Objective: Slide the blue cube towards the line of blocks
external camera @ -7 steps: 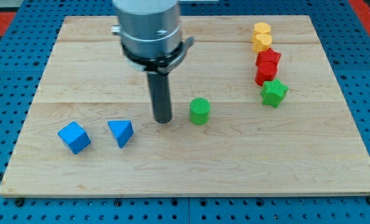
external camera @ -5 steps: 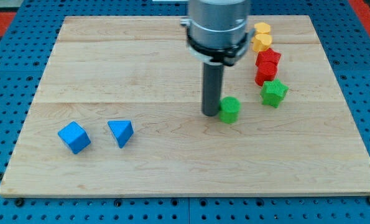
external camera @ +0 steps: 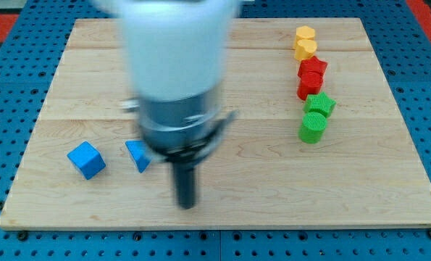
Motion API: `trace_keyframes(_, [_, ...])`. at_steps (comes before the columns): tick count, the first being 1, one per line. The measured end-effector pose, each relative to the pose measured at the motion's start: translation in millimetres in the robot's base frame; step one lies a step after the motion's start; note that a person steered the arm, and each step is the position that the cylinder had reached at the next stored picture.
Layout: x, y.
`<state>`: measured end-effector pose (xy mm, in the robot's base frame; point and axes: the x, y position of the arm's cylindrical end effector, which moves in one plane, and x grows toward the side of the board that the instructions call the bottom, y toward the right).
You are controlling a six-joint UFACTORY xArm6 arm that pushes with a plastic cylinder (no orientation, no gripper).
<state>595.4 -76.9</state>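
Down near the view's bottom edge of the bench, the rod's tip rests on bare wood, and the whole arm above it is smeared with blur, which to my eye suggests it is travelling fast. That speed is the first worry: a quick sweep towards the blue cube could clip something on the way, or strike the cube hard enough to send it skidding.

The blue wedge is the likeliest casualty. It sits just to the view's right of the cube, partly hidden behind the arm's body, and it lies between the cube and the tip. If the tip cuts straight across, it may knock the wedge. If the cube is pushed directly rightward, it could run into the wedge and drag it along. A push off the cube's centre could also spin it off course.

The line stands well apart at the view's right: two yellow blocks, two red blocks, a green star and a green cylinder at its lower end. An overlong shove could scatter them.

No pincer is fitted on this arm, only the plain rod, so nothing is held. The cube lies at the view's lower left, not touching the tip, which is to the cube's right and a little lower. I'd judge the tip must get round to the cube's left side first.
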Motion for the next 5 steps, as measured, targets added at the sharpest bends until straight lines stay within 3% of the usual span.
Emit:
trace_keyframes(1, [8,-106])
trace_keyframes(2, [-19,-157])
trace_keyframes(4, [-69,-131])
trace_keyframes(5, [-69,-16])
